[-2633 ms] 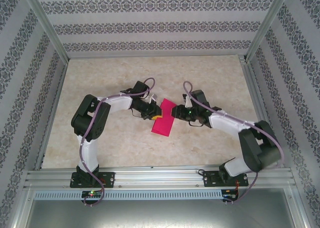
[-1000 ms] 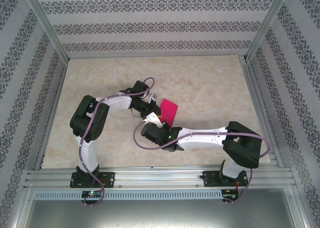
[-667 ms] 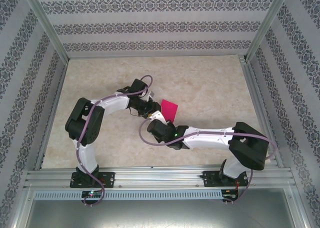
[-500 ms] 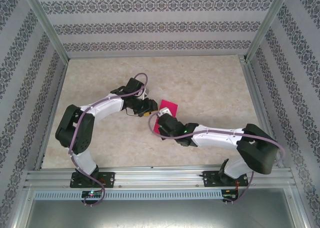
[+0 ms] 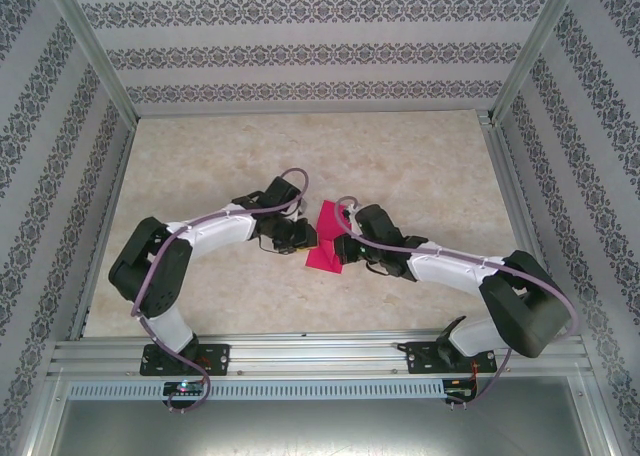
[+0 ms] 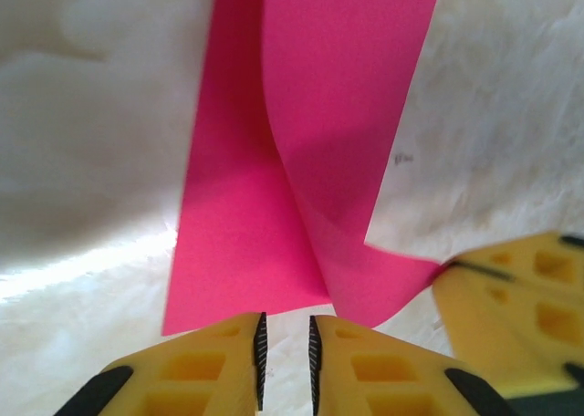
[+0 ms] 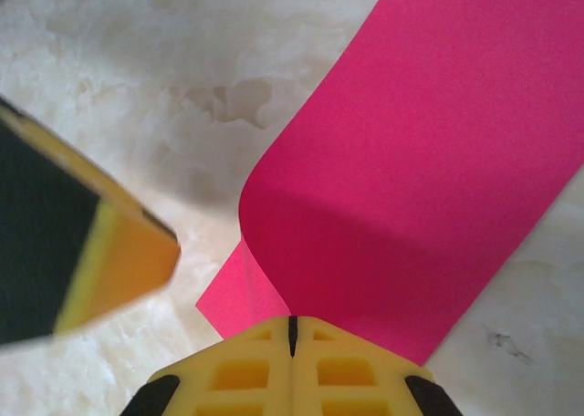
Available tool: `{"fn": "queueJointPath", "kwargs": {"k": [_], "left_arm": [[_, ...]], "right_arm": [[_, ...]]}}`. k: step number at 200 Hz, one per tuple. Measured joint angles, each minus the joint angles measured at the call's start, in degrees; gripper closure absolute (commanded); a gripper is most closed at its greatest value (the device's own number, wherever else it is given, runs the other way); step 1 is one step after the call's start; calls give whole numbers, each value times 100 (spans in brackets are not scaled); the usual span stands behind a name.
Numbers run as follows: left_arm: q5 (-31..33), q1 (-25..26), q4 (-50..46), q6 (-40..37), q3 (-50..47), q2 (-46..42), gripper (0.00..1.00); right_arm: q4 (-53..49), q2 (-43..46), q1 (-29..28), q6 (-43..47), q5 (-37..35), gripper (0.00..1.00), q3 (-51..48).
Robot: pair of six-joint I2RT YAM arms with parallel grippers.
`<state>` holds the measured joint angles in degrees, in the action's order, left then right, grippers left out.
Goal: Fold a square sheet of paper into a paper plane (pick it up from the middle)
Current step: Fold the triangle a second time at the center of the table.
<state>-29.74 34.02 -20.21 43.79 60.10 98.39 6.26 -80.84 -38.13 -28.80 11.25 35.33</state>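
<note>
**Top:** square sheet of paper (image 5: 320, 256) mid-tabletop (image 5: 420, 156), betw both arms. Left pincer (image 5: 302, 238) at its left edge, right pincer (image 5: 343, 248) at its right. Tabletop pale, marbled. Patterned wallpaper walls (image 5: 300, 56), alu frame (image 5: 300, 351).

**L wrist:** left pincer (image 6: 285, 343) jaws nearly together, slim gap, nothing in it. Paper edge just ahead, prob poised to press crease. Flap curls over lower layer.

**R wrist:** right pincer (image 7: 292, 327) clenched on flap's near edge, prob holding fold over for creasing.
</note>
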Motion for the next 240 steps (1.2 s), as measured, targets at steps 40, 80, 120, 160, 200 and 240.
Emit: {"fn": "queueJointPath", "kwargs": {"k": [40,80,120,160,200,240], "left_arm": [[72,240,2,2,55,367,80],[201,243,37,179,68,457,75],[498,170,667,920,-354,31,42],[326,-48,1447,1716,-509,48,31],[74,-68,1792,2068,-278,439,43],[-66,-76,1714,2179,-33,715,70]], "right_arm": [[2,-37,271,0,341,100,-20],[9,-37,428,0,647,100,-48],[98,-37,424,-2,822,100,-146],[205,-37,367,2,837,100,-151],[304,-35,192,22,828,100,-151],[396,13,20,103,767,94,-177]]}}
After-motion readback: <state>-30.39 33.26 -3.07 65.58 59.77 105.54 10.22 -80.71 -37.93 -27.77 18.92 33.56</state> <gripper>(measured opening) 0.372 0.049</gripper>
